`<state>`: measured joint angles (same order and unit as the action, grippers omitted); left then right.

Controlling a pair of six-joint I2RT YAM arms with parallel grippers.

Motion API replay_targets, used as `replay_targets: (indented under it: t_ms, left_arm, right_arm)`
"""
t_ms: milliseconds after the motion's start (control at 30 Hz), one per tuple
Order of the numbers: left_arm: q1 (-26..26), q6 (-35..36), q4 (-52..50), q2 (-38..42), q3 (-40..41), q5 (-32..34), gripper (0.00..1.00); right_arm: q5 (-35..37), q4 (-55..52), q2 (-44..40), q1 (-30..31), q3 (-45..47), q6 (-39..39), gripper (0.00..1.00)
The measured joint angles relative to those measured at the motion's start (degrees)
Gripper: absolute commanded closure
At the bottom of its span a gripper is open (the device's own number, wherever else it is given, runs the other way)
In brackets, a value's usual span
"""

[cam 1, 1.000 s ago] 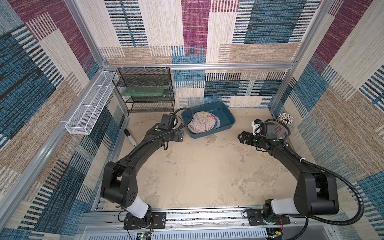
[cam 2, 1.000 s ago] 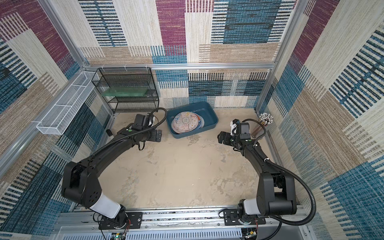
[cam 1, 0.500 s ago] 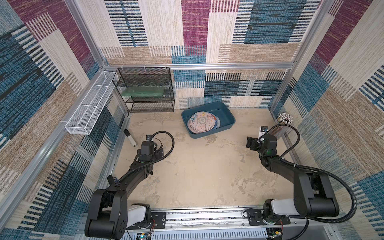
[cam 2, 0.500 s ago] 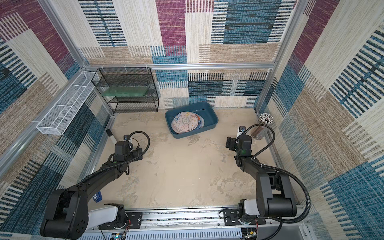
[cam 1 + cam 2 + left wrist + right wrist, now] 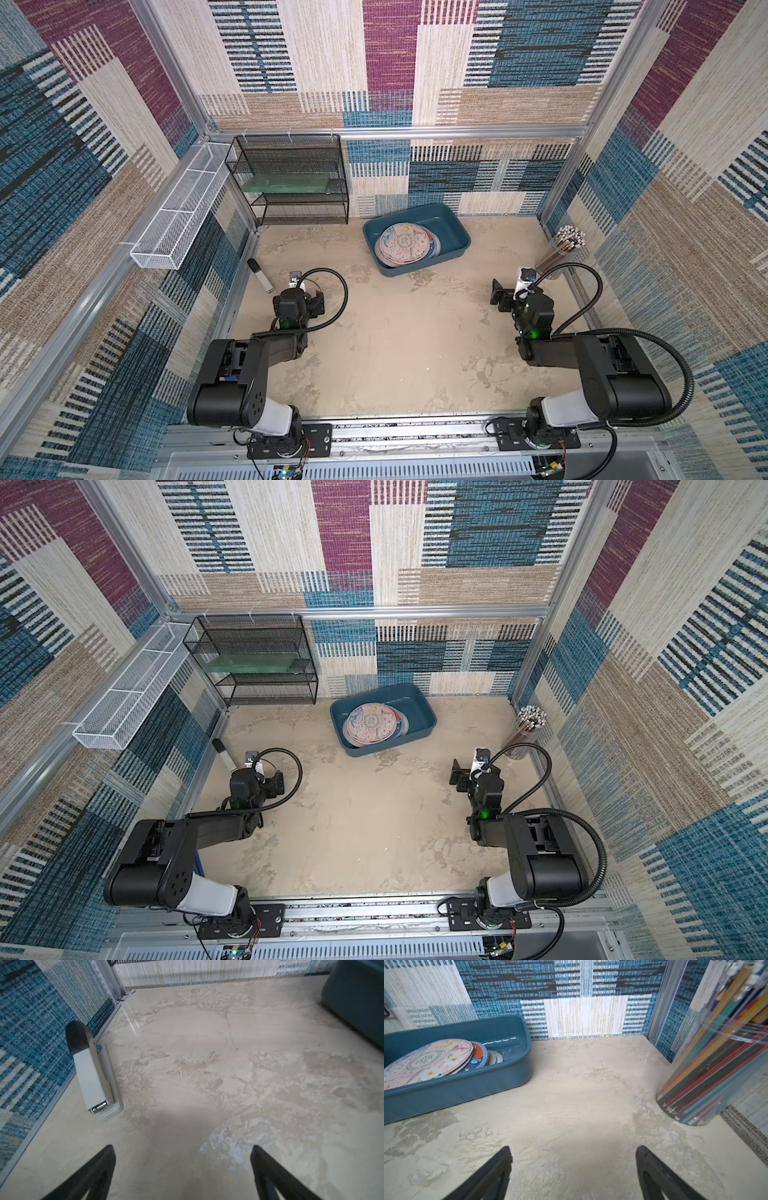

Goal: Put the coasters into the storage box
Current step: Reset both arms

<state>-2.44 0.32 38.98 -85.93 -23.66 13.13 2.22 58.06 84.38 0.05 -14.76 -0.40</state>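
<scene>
1. Coasters (image 5: 401, 245): we find them stacked, overlapping, inside the storage box (image 5: 451, 235).
2. Left gripper (image 5: 182, 1147), right gripper (image 5: 573, 1147): both spread wide, empty, well apart from the box; we judge the job finished.

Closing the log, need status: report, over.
Left pincer open, empty. Right pincer open, empty. Coasters stacked inside storage box. Stapler, pencil jar off to sides.

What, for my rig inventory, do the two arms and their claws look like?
Both the left arm and right arm are chunky matte-black links on white base collars, each with a green light and looping black cables; the right's includes a corrugated hose. The left claw and right claw each have two black, tapered, hollow-framed fingers.
</scene>
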Motion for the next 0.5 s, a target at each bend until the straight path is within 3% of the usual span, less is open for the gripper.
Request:
replay_targets:
  t_ms: [500]
  left_arm:
    - [1.2, -0.4, 4.3, -1.2, -0.3, -1.5, 0.01]
  right_arm:
    - [1.8, 3.6, 1.0, -0.6, -0.9, 0.4, 0.05]
